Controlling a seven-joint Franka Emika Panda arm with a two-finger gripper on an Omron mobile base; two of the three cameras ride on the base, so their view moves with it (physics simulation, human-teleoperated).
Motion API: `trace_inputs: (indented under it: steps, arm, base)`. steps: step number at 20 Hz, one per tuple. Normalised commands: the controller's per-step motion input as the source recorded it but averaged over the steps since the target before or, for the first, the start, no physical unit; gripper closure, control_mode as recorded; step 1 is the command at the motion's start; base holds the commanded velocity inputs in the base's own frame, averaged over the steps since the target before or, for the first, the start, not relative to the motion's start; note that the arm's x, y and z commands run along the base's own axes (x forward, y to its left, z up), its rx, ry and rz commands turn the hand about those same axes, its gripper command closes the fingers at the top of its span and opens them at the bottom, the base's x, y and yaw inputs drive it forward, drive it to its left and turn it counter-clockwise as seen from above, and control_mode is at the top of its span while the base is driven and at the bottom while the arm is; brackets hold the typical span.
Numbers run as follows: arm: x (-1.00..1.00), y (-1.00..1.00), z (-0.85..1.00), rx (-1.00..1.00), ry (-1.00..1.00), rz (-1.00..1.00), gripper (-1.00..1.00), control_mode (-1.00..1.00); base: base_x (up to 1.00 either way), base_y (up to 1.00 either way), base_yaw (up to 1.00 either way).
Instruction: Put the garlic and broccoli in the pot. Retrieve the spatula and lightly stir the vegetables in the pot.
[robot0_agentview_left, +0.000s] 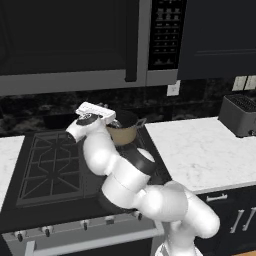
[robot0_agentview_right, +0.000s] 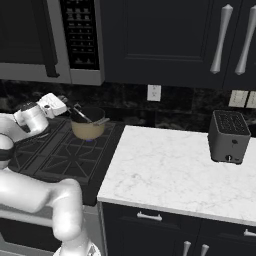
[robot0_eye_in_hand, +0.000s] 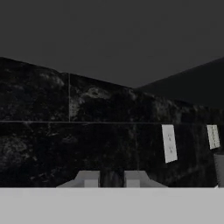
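Pot (robot0_agentview_right: 88, 129): small and round, tan-beige outside, dark inside with a dark rim; one thin grey loop handle is sticking out on the side towards the counter. It is sitting on the back right burner of the gas stove (robot0_agentview_left: 55, 165), close to the dark backsplash (robot0_eye_in_hand: 100, 131).
Spatula (robot0_agentview_right: 81, 114): a thin grey handle is leaning out of the pot, slanting up towards the gripper; its lower end is lying hidden inside the pot.
Gripper (robot0_agentview_right: 69, 106): hanging just beside the pot's rim on the stove side, jaws clenched; they are meeting the top of the spatula handle, though whether they are truly pinching it I cannot tell.
Fingers (robot0_eye_in_hand: 89, 179): pale tips are standing close together, pointing at the backsplash.
Writing: the microwave (robot0_agentview_left: 75, 45) is showing a keypad panel, too small to read.
Outlet (robot0_agentview_right: 153, 92): white, sitting on the wall above the white marble counter (robot0_agentview_right: 165, 175).
Toaster (robot0_agentview_right: 229, 136): dark grey, standing on the counter, well apart from the pot.
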Motion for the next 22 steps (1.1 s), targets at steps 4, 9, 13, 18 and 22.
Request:
trace_inputs:
  steps: [4,9,13,18,22]
  arm:
    - [0.81,-0.01,-0.44,0.11,0.00,0.00,1.00,-1.00]
    - [0.49,-0.05,-0.26,0.16,0.03,0.00,1.00,-1.00]
    - [-0.13,-0.05,0.00,0.25,0.00,0.00,1.00,-1.00]
    - [-0.66,-0.23,0.08,0.24,0.00,0.00,1.00,-1.00]
    - [-0.13,-0.35,0.06,0.16,0.00,0.00,1.00,-1.00]
  base:
    - [0.00,0.00,0.00]
    - [0.00,0.00,0.00]
    - [0.00,0.00,0.00]
    - [0.00,0.00,0.00]
    - [0.00,0.00,0.00]
